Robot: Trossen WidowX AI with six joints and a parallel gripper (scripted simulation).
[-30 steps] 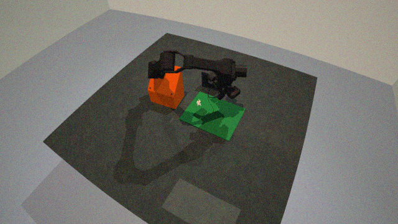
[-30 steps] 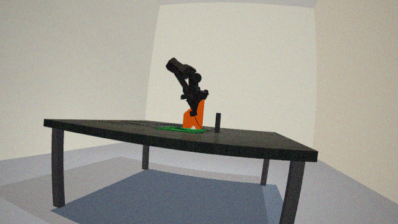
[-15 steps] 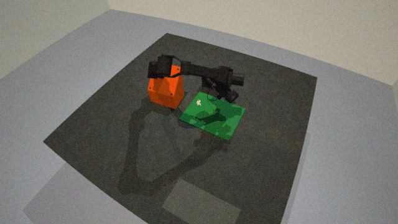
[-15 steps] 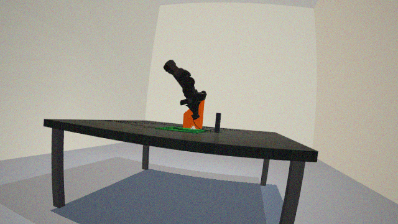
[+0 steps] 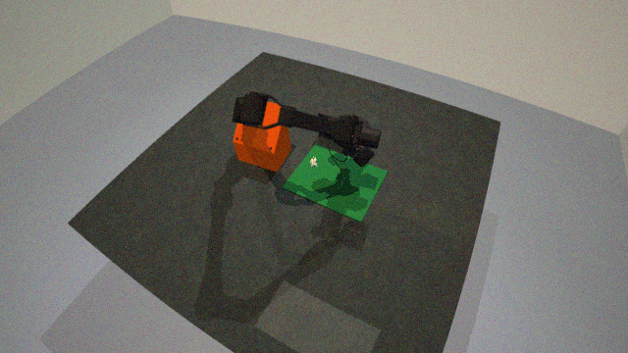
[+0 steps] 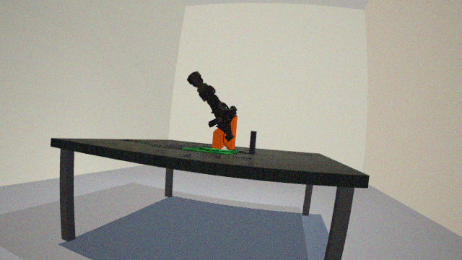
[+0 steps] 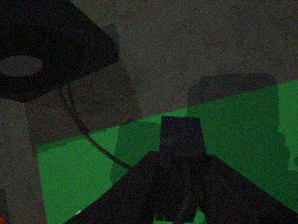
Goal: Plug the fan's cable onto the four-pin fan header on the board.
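Gripped between the fingers of the black parallel-jaw gripper (image 7: 178, 183): a small dark rectangular fan plug (image 7: 181, 137), clenched and raised above the flat green circuit board (image 5: 363, 196). Trailed from that plug, in the wrist view, a thin dark cable (image 7: 83, 129) back to a dark square fan (image 7: 47, 43) with a round hub, set on the dark table top (image 5: 147, 206) beyond the board's edge. Seen from above: a tiny pale four-pin header (image 5: 314, 161) near the board's corner closest to the orange base block (image 5: 260, 144), well apart from the plug and unoccupied. Reached out from that block over the board's far edge, the black arm (image 5: 304, 122), with its shadow thrown in dark patches across the green surface. In the exterior view: the arm bent downward, the gripper (image 6: 229, 136) poised above the board (image 6: 207, 149), and a short dark upright object (image 6: 253, 141), probably the fan on edge, standing just beside the board.
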